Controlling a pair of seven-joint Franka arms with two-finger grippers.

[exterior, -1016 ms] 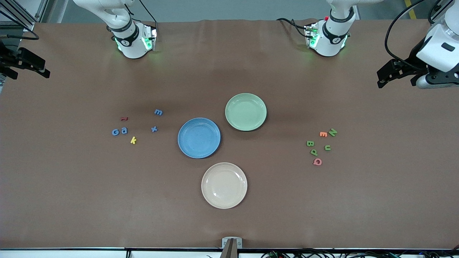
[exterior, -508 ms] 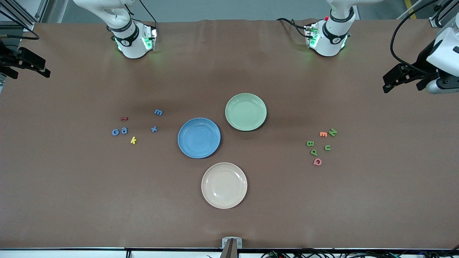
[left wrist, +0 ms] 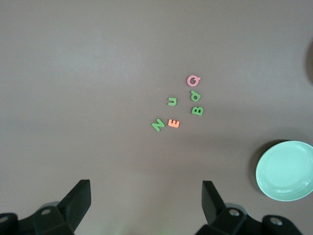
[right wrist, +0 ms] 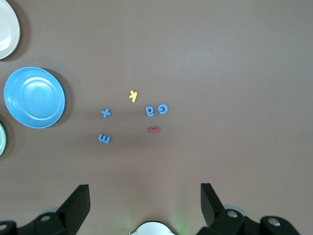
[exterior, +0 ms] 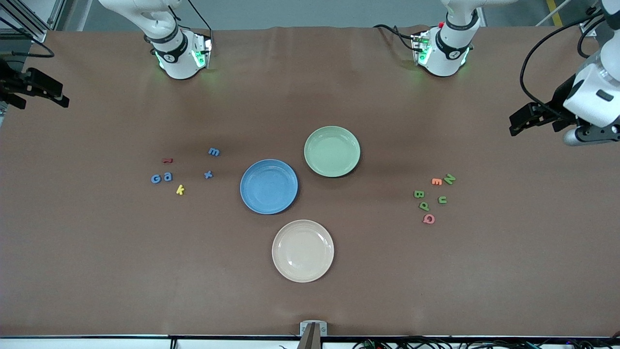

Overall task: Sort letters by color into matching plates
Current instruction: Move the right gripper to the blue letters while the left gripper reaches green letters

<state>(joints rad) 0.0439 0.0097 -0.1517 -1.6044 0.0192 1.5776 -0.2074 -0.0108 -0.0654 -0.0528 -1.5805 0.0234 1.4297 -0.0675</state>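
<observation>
Sorting not begun: our left pincer (exterior: 514,127) and right pincer (exterior: 60,98) both apart, empty, at desk (exterior: 310,300) ends. Next: lower onto green letters (exterior: 431,194), carry to green plate (exterior: 332,151).

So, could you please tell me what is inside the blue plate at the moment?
Nothing lies in the blue plate; its whole inner surface shows bare. The four blue letters lie on the table toward the right arm's end. Whatever is under the plate is covered by it.
</observation>
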